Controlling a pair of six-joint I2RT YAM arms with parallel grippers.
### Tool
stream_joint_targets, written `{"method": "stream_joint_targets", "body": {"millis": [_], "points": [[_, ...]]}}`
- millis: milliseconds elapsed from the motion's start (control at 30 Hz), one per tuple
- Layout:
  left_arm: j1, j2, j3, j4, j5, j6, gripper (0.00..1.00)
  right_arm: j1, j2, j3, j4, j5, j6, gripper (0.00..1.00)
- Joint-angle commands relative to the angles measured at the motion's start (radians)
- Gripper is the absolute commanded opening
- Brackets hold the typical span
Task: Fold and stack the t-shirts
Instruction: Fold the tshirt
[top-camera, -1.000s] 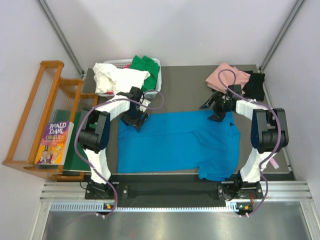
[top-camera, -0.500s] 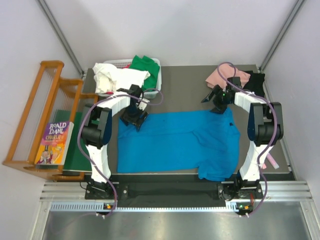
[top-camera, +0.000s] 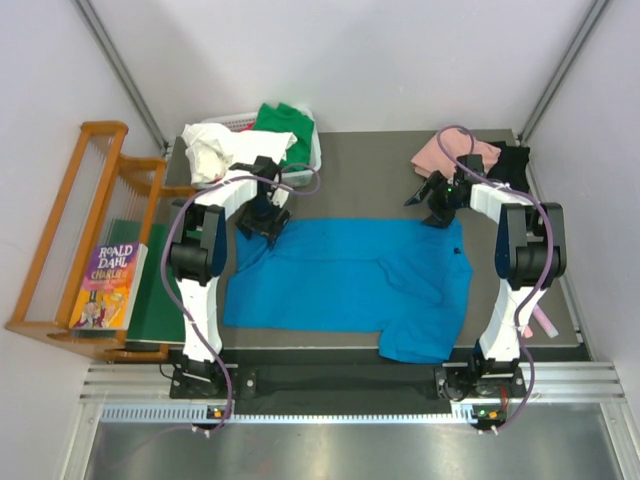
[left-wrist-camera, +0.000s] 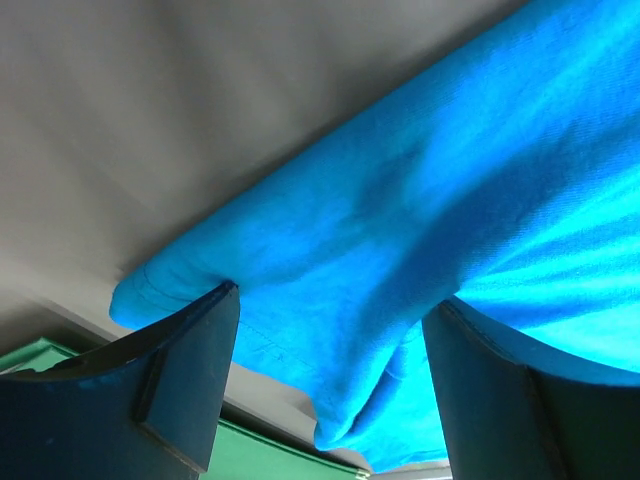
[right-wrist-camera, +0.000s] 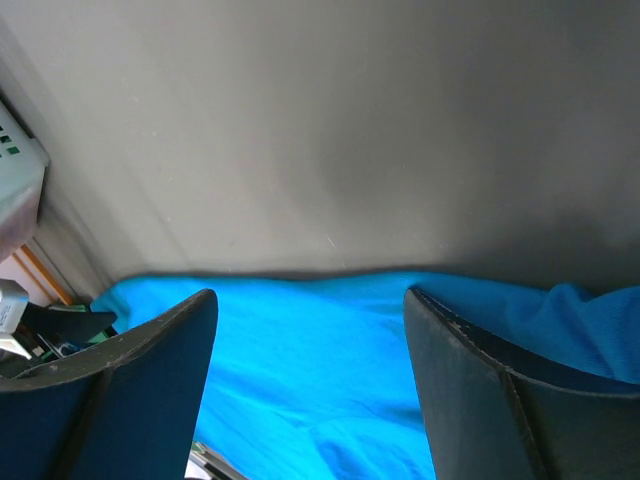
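Lying just nearside of the basket (top-camera: 314, 155), the blue t-shirt (top-camera: 340, 280) runs lengthwise from left to right, sleeves at the right. The left gripper (top-camera: 262, 228) gapes wide around the shirt's basket-side corner; the right gripper (top-camera: 433, 216) gapes empty.

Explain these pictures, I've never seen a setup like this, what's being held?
Two robot arms stand at the near edge of a grey table. The wide picture is from an overhead camera; the close-ups are from a camera on each wrist. A blue t-shirt lies spread out; a white tee and a green tee drape a basket far left, a pink tee and a black tee far right. The left gripper has blue cloth bunched between its spread fingers; the right gripper is open over the shirt's edge, holding nothing.
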Motion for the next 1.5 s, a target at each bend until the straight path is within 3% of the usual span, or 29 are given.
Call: {"method": "stream_joint_targets", "body": {"millis": [0,167,300,533,700,933,1067,1233,1333,1467], "points": [[0.036,0.028,0.011,0.192,-0.106,-0.005,0.77,-0.008,-0.013,0.028,0.014,0.006,0.002,0.74],[0.032,-0.067,-0.088,0.19,-0.064,-0.004,0.75,-0.008,-0.057,0.076,-0.032,-0.004,-0.035,0.72],[0.025,-0.197,-0.167,0.164,-0.061,0.002,0.75,0.03,-0.195,0.085,-0.11,0.04,-0.11,0.73],[0.015,-0.414,-0.223,0.1,-0.035,0.005,0.83,0.049,-0.396,-0.031,-0.153,0.097,-0.168,0.78],[0.01,-0.48,-0.247,0.094,-0.047,0.004,0.86,0.049,-0.433,-0.153,-0.108,0.076,-0.165,0.78],[0.012,-0.368,-0.188,0.17,-0.147,0.008,0.85,0.084,-0.484,-0.234,-0.058,0.052,-0.159,0.79],[0.013,-0.331,-0.177,0.357,-0.23,-0.024,0.83,0.118,-0.513,-0.243,-0.063,0.057,-0.183,0.79],[0.015,-0.298,-0.162,0.472,-0.297,-0.053,0.81,0.133,-0.559,-0.271,-0.06,0.037,-0.199,0.8],[0.045,-0.253,-0.113,0.476,-0.284,-0.067,0.8,0.135,-0.588,-0.283,-0.064,0.031,-0.212,0.8],[0.107,-0.123,0.064,0.371,-0.225,-0.119,0.79,0.133,-0.612,-0.272,-0.094,0.032,-0.228,0.82]]}}
